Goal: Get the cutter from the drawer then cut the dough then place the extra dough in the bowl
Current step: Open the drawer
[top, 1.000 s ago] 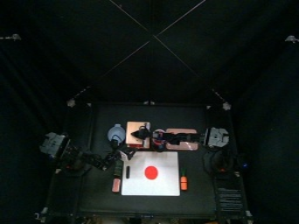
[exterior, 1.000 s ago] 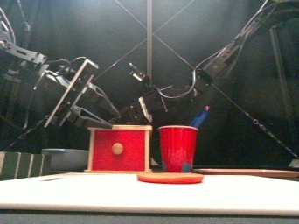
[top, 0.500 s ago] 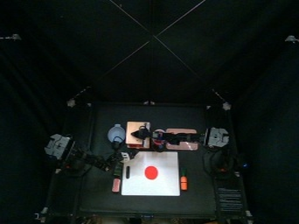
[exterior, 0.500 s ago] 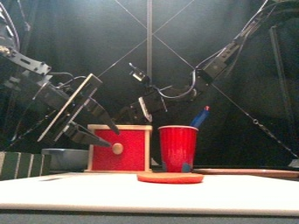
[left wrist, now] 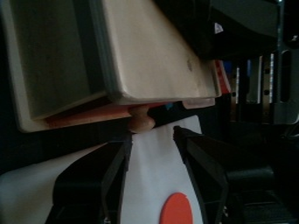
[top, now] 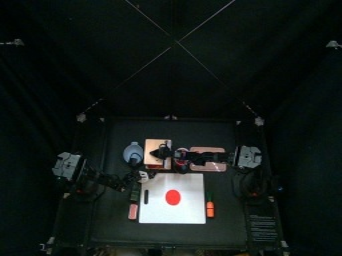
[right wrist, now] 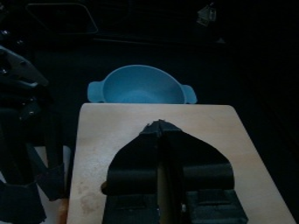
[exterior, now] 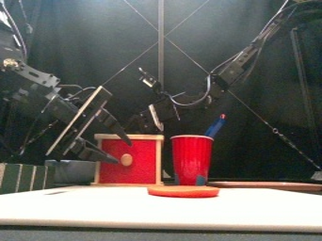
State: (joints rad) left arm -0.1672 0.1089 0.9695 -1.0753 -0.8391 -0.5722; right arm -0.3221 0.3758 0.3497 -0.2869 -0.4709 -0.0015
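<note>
At the red drawer front [exterior: 134,151] of the wooden box [right wrist: 100,157], the left gripper [left wrist: 152,138] holds its jaws spread at the knob [left wrist: 140,121] — seemingly to pull — while the right gripper [right wrist: 160,131], jaws pressed together, sits over the box, likely steadying it; the cutter, unseen, is presumably inside.
</note>
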